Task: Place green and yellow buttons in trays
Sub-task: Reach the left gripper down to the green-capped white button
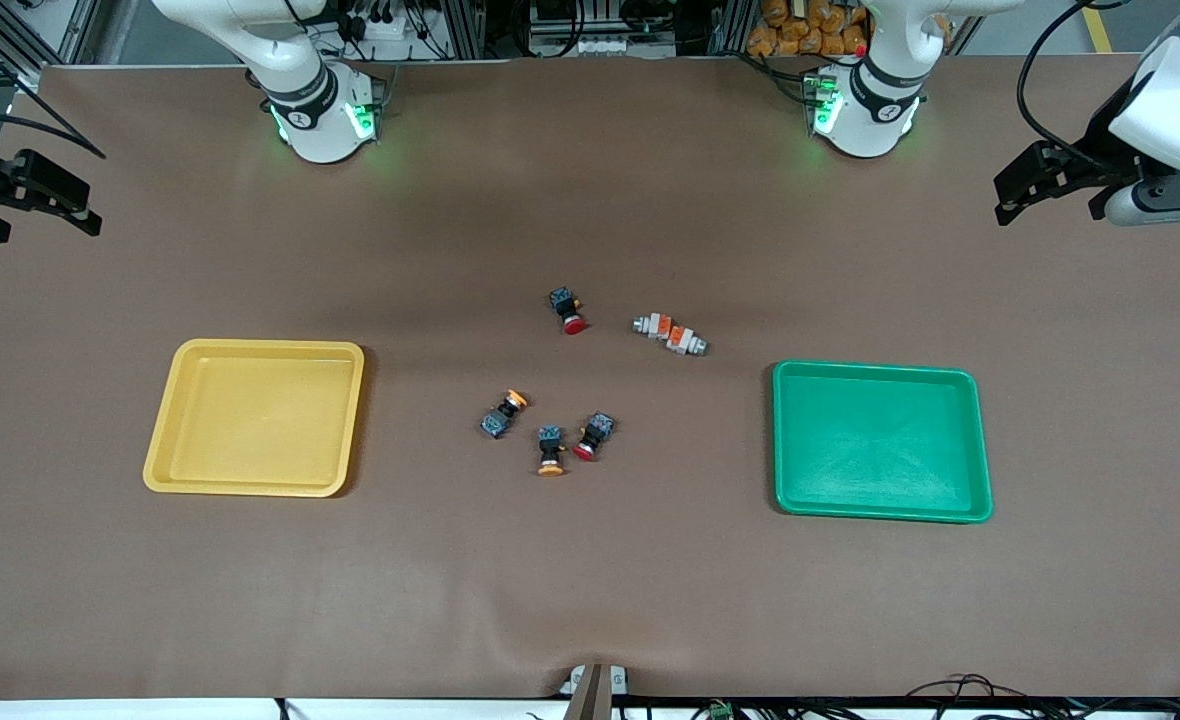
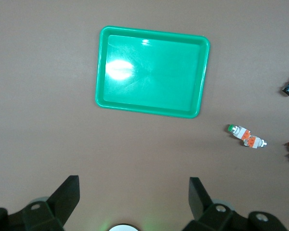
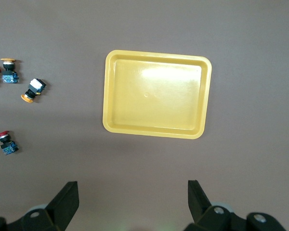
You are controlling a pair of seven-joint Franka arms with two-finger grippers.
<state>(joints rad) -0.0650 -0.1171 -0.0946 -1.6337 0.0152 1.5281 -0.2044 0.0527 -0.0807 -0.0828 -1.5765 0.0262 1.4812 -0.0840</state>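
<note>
Two yellow-capped buttons point(image 1: 503, 413) point(image 1: 550, 450) lie mid-table; they also show in the right wrist view point(image 3: 32, 90) point(image 3: 9, 70). Two whitish-grey buttons with orange blocks point(image 1: 653, 325) point(image 1: 687, 341) lie end to end, farther from the front camera; they also show in the left wrist view point(image 2: 238, 131) point(image 2: 253, 141). The yellow tray point(image 1: 255, 415) point(image 3: 156, 94) lies toward the right arm's end, the green tray point(image 1: 880, 440) point(image 2: 151, 72) toward the left arm's end; both hold nothing. My left gripper point(image 1: 1010, 195) point(image 2: 134, 185) is open, high over its table end. My right gripper point(image 1: 48, 222) point(image 3: 133, 190) is open, high over its end.
Two red-capped black buttons lie among the others: one point(image 1: 568, 310) beside the grey pair, one point(image 1: 593, 437) beside the yellow-capped pair. The brown table mat point(image 1: 590, 580) is bare between the buttons and each tray.
</note>
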